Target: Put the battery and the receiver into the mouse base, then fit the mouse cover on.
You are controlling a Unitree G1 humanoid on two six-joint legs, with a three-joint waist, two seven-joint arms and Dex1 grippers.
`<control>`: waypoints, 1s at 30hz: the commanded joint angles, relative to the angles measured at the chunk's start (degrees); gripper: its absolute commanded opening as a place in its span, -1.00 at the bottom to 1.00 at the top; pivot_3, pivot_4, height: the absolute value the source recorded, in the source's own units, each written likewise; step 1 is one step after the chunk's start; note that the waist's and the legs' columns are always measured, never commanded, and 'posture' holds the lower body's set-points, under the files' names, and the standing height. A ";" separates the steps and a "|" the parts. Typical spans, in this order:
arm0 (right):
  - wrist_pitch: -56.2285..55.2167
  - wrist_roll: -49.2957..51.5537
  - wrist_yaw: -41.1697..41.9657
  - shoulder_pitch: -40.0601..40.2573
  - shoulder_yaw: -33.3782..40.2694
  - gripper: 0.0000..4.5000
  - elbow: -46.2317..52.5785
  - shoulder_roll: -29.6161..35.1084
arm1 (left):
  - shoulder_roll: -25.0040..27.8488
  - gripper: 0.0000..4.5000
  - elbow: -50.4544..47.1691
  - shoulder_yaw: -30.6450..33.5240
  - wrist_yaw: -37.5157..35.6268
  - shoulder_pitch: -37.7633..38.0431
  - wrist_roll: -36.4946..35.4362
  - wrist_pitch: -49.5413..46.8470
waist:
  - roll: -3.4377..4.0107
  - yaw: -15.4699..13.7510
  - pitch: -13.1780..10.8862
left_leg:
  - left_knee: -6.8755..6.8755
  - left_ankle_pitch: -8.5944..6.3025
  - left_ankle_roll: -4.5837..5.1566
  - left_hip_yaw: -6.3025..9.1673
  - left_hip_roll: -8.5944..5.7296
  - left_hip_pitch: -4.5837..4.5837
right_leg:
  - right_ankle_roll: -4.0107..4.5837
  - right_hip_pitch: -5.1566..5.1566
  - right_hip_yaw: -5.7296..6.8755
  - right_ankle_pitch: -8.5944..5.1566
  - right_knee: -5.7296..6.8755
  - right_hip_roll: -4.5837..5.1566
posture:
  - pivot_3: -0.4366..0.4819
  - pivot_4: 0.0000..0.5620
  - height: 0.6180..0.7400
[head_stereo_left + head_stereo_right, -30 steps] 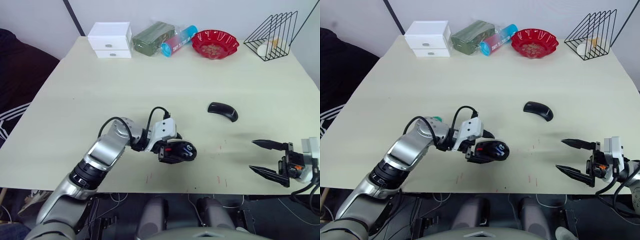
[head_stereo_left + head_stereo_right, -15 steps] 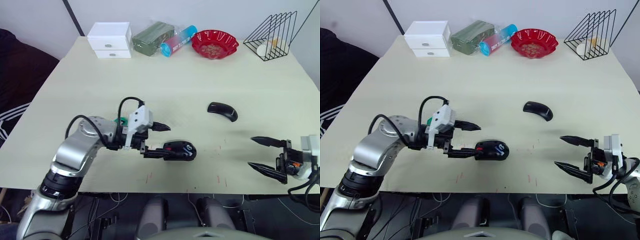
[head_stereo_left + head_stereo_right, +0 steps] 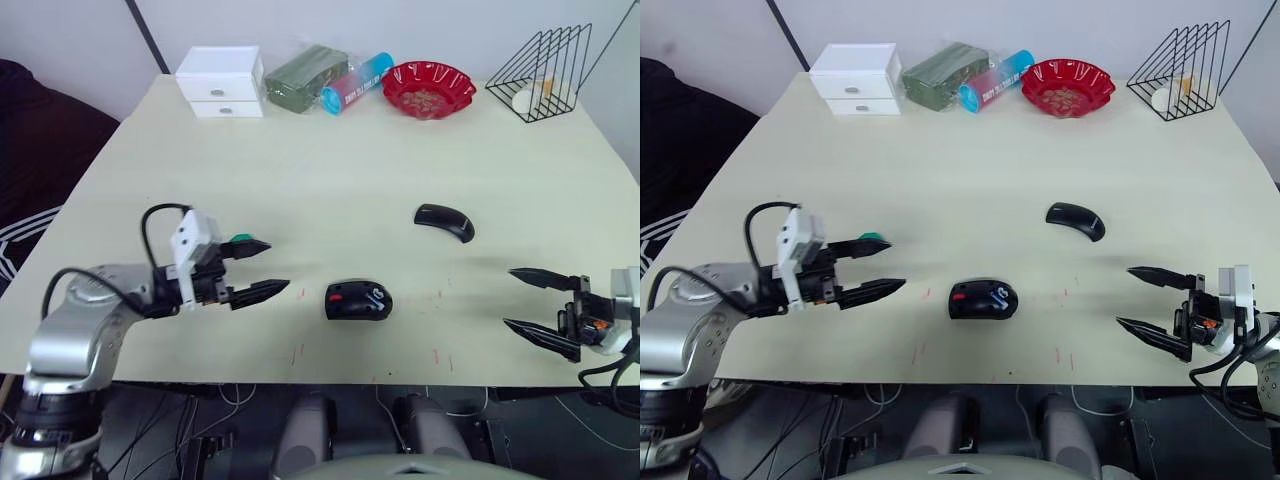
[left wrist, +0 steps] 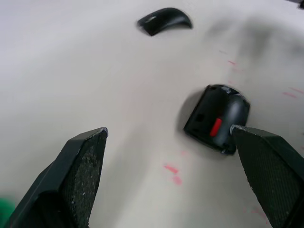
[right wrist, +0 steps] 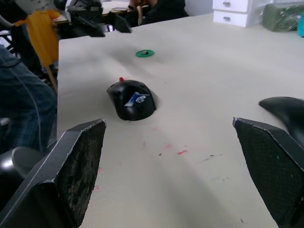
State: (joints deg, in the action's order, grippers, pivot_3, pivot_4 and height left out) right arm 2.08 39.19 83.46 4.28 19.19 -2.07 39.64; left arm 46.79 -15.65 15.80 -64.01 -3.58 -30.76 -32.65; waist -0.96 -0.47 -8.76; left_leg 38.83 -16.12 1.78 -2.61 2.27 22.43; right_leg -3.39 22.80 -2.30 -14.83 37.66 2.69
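Note:
The mouse base (image 3: 357, 300), black with a red patch and a white-blue mark, lies alone near the table's front edge. My left gripper (image 3: 277, 265) stands open a short way to its left, not touching it, and the left wrist view shows the base (image 4: 217, 118) beyond its fingers. The mouse cover (image 3: 445, 221), a plain black arched shell, lies farther back and to the right. My right gripper (image 3: 508, 297) hangs open at the front right, apart from both. The receiver lies on the small green disc; the battery is out of view.
A small green disc (image 3: 241, 240) lies by my left gripper's upper finger. Along the far edge stand a white drawer box (image 3: 221, 80), a green pack (image 3: 306, 72), a blue-pink tube (image 3: 357, 82), a red bowl (image 3: 430, 88) and a wire rack (image 3: 540, 72).
My left gripper has drawn back from the mouse base to the left, still open. The base stays where it was. The right gripper has barely moved.

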 commanded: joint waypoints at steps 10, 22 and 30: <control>-4.25 -0.43 0.35 2.26 5.47 1.00 -4.36 0.78 | -0.75 0.97 7.39 12.49 -3.73 10.29 -2.66 10.84 | -0.01 -0.20 -0.02 | 0.02 0.00 -0.01 -0.04 0.02 -0.03 | 0.02 -0.01 0.02 -0.01 0.03 0.02 | -0.05 -0.47 1.00; -7.16 -0.58 2.72 4.53 9.73 1.00 -9.48 3.24 | 0.90 0.97 15.27 17.22 -6.60 13.43 -2.88 16.51 | -0.02 -0.09 -0.02 | 0.02 0.00 -0.01 -0.12 0.05 -0.06 | 0.06 -0.02 -0.01 -0.03 0.02 0.04 | -0.05 -0.47 1.00; -9.39 -1.19 4.83 5.50 11.19 1.00 -13.28 4.27 | 1.13 0.97 15.38 18.49 -6.68 14.64 -3.26 16.72 | -0.02 -0.09 -0.02 | 0.02 0.00 -0.01 -0.13 0.08 -0.07 | 0.21 -0.02 -0.02 -0.11 0.03 0.05 | -0.05 -0.47 1.00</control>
State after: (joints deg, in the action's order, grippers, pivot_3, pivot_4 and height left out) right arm -5.84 37.99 87.34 9.69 28.09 -15.01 42.85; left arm 46.98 0.70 31.81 -70.83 11.00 -32.79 -16.69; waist -0.98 -0.56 -8.78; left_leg 38.85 -16.12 1.77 -2.74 2.36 22.35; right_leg -3.19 22.77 -2.32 -14.94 37.69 2.75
